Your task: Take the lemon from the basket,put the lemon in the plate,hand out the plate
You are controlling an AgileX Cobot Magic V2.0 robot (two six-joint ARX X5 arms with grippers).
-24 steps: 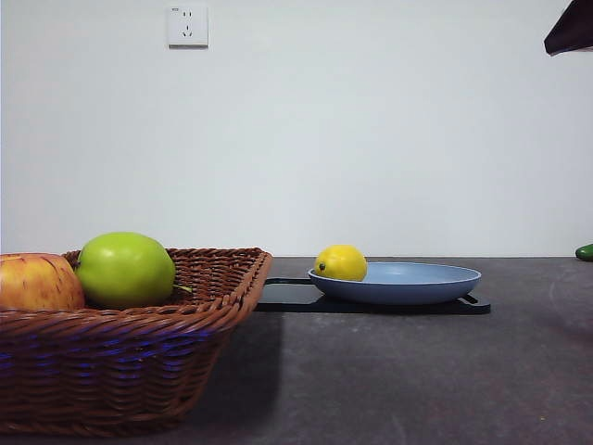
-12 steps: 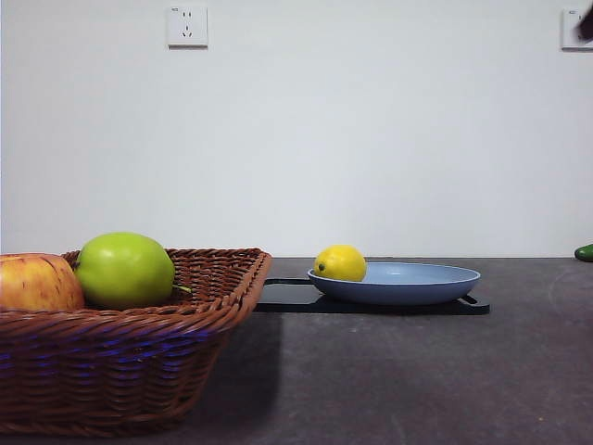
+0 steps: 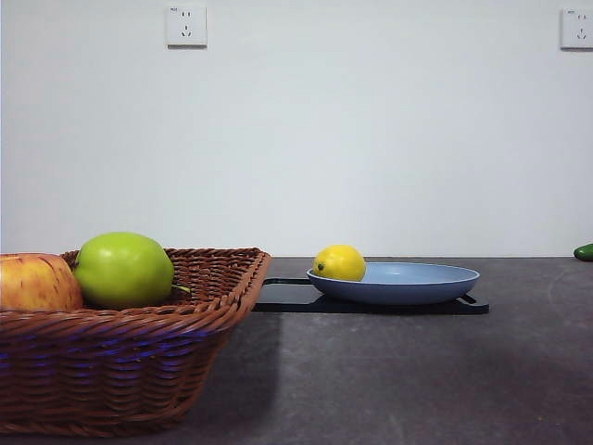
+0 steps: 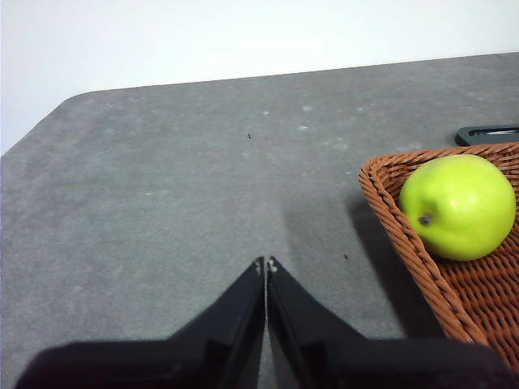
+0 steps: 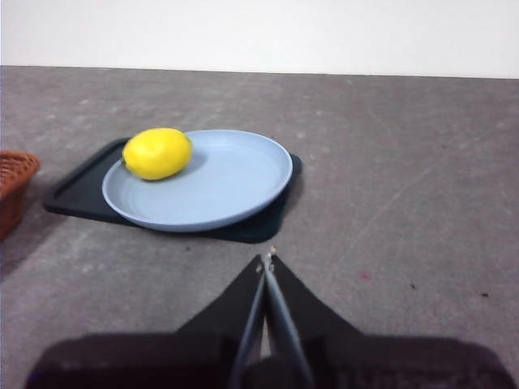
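The left gripper (image 4: 265,263) has its fingers (image 4: 235,312) pressed together with only a hairline seam between them, holding nothing and hovering over bare grey desk (image 4: 162,203) beside the corner of the wicker basket (image 4: 454,275). The right gripper (image 5: 267,259) is likewise closed tip to tip and empty, its fingers (image 5: 300,308) above the desk and pointing toward the light blue plate (image 5: 219,190).

The lemon (image 5: 157,152) lies in the plate at its rim on the basket's side, and the plate rests on a flat black tray (image 5: 77,193).

The left wrist view shows the green apple (image 4: 459,207) tucked into the basket's corner with its blossom end turned outward, plus a sliver of the black tray; it does not show the plate or lemon. The right wrist view catches only an edge of the basket. The front view alone shows the red-yellow apple (image 3: 37,282) touching the green apple inside the basket, two wall sockets (image 3: 186,26) on the white wall, and a small green object (image 3: 584,251) at the desk's far right edge; neither gripper appears there.
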